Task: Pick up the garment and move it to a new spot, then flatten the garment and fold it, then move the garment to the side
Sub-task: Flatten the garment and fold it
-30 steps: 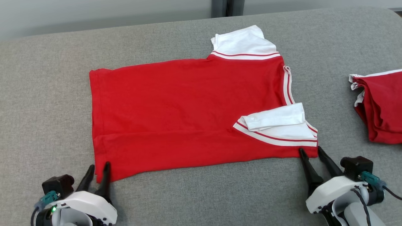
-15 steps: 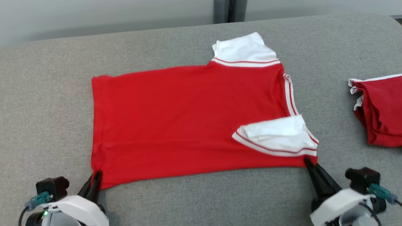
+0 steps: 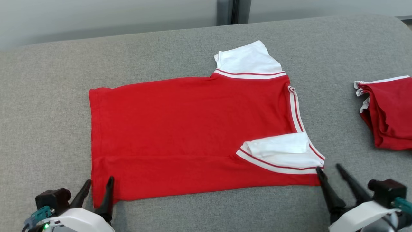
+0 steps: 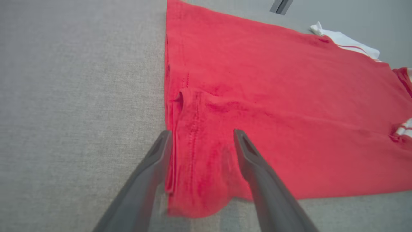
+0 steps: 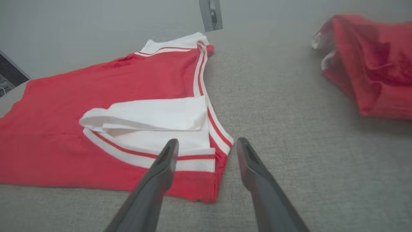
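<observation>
Grey fabric surface (image 3: pixel 48 112) extends across the head view, with a pale wall and a dark post (image 3: pixel 228 11) behind its far edge.

The garment (image 3: pixel 180 129), a red shirt with white sleeves, lies flat at the centre of the surface, hem toward the left edge. The far sleeve (image 3: pixel 248 59) points to the far edge. The near sleeve (image 3: pixel 280 148) is folded back onto the red body. A second red garment (image 3: pixel 389 116) lies bunched at the right edge, well apart from the first.

Left gripper (image 3: pixel 99 179): fingers spread, holding nothing, positioned at the near-left corner of the garment. The left wrist view shows what the head view does not: one finger lies just outside the hem and the other over the cloth, and the corner between them is rumpled and doubled.

Right gripper (image 3: pixel 328 167): fingers spread, holding nothing, positioned at the near-right corner. The right wrist view shows one finger over the striped band of the near sleeve and the other over bare surface.

Change from half a second earlier: both finger pairs were then already partly open at these same corners, and the left has since opened much wider. The garment remains spread, with the near sleeve still folded over.
</observation>
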### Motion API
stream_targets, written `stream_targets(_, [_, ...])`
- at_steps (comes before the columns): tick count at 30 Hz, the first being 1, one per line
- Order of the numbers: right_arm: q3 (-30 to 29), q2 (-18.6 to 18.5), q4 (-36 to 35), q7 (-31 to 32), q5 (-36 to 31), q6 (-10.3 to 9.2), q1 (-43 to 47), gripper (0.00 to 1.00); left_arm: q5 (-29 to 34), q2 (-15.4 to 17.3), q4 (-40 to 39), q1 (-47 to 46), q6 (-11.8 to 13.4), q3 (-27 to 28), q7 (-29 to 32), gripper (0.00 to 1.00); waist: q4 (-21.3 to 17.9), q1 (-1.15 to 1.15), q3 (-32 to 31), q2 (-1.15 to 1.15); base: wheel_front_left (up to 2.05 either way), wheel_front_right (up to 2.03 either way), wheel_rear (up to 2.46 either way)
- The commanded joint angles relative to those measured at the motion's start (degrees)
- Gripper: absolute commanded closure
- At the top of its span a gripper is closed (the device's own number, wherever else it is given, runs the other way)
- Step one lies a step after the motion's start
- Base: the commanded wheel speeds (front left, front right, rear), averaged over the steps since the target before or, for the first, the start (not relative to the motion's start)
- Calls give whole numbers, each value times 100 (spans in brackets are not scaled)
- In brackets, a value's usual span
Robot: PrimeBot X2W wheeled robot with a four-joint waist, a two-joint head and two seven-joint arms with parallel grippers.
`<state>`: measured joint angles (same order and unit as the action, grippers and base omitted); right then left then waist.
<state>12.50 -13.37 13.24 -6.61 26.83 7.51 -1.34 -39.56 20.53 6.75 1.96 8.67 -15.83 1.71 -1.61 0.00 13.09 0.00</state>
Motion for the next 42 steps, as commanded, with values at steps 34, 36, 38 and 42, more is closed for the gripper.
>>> stream_targets(34, [-1082, 339, -1651, -269, -1214, -4, -793, 0, 1005, 24, -330, -1719, 294, 212, -1102, 0, 29, 0, -1, 0, 0, 0, 0])
stream_targets(36, [-1054, 325, -1641, -293, -1164, -5, -884, 0, 803, 63, 162, -2287, 45, 189, -738, 0, -35, 0, 267, 0, 0, 0, 0])
stream_targets(38, [-1030, 326, -1614, -322, -1151, -4, -955, 0, 620, 103, 622, -2580, -176, 140, -415, 0, -76, 0, 446, 0, 0, 0, 0])
stream_targets(42, [-950, 318, -1503, -405, -1096, -4, -1074, 0, 361, 169, 1465, -3175, -512, 90, 145, 0, -175, 0, 749, 0, 0, 0, 0])
